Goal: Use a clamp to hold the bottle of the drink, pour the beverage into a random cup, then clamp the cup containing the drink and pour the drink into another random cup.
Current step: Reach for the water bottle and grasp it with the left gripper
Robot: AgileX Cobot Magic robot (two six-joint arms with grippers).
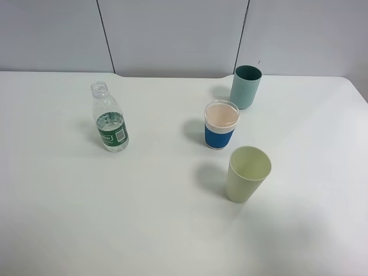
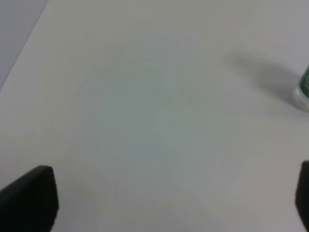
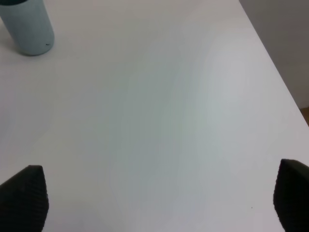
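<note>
The bottle of the drink [image 1: 109, 118], clear with a green label and no cap, stands upright on the left of the table. Its base [image 2: 303, 92] shows at the edge of the left wrist view. The blue-banded cup [image 1: 221, 125] stands at centre right, with the tall teal cup [image 1: 245, 86] just behind it. The teal cup [image 3: 26, 26] also shows in the right wrist view. Neither clamp appears in the exterior high view. My left gripper [image 2: 166, 198] is open over bare table, away from the bottle. My right gripper [image 3: 158, 193] is open, apart from the teal cup.
A pale yellow-green cup [image 1: 247, 172] stands in front of the blue-banded cup. The white table [image 1: 172, 218] ends at a grey panelled wall behind. The table's right edge [image 3: 270, 63] shows in the right wrist view.
</note>
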